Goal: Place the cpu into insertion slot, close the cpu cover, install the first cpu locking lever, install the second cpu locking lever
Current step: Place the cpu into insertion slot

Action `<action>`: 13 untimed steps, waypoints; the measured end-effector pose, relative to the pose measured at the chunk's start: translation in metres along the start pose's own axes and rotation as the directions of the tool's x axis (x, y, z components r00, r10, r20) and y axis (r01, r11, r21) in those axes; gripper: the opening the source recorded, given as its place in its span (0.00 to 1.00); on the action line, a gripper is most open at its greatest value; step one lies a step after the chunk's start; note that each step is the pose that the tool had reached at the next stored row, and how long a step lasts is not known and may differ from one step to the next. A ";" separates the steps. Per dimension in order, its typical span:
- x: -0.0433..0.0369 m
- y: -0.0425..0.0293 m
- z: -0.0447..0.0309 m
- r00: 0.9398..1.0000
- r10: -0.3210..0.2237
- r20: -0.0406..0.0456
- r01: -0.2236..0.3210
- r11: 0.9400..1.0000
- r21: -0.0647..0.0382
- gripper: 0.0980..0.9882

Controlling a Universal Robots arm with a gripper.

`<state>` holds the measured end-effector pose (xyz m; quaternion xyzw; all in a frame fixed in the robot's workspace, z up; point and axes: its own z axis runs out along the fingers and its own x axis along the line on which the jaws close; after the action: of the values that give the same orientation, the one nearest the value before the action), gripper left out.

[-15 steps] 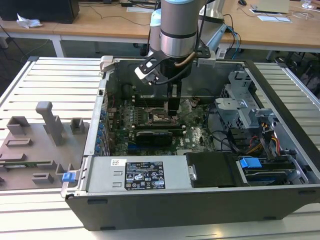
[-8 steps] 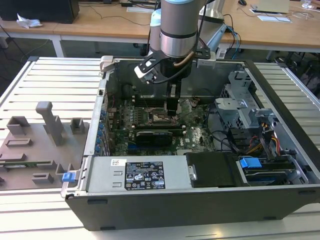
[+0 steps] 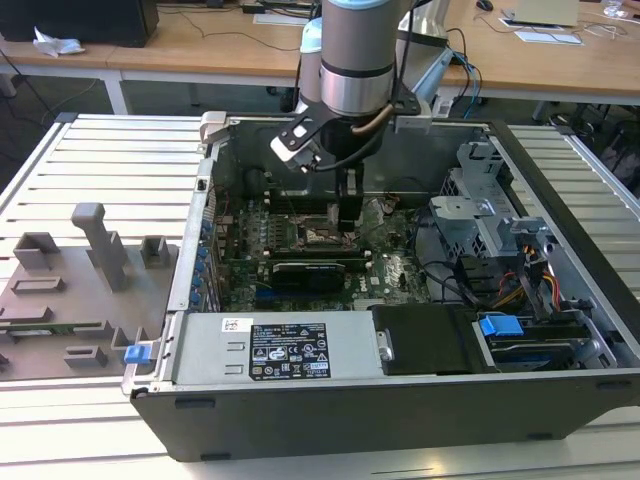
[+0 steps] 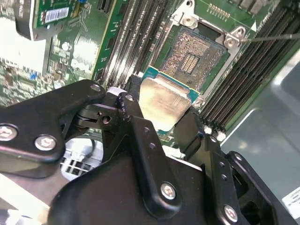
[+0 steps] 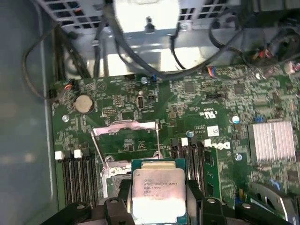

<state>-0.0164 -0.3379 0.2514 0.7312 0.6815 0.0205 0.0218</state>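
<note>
End effector [image 4: 158, 117] grips cpu [image 5: 158, 194] | silvery square top, teal-green border

A slatted metal worktable [image 3: 110, 160] lies under bright, even light. On it, toward the exterior view's left, rests a grey fixture board [image 3: 60, 300] with upright blocks. Beyond the worktable's far edge stand pale wooden desks [image 3: 200, 50] on white legs [image 3: 116, 95], carrying a black box [image 3: 90, 20], a crumpled white wad [image 3: 55, 44] and papers [image 3: 548, 36]. Dark floor [image 3: 50, 95] shows beneath the desks.
</note>
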 end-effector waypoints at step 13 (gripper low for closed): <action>-0.0007 -0.0146 0.0017 0.998 -0.063 -0.004 0.063 0.998 0.000 0.50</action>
<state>-0.0309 -0.3376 0.2488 0.7092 0.7044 0.0212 0.0211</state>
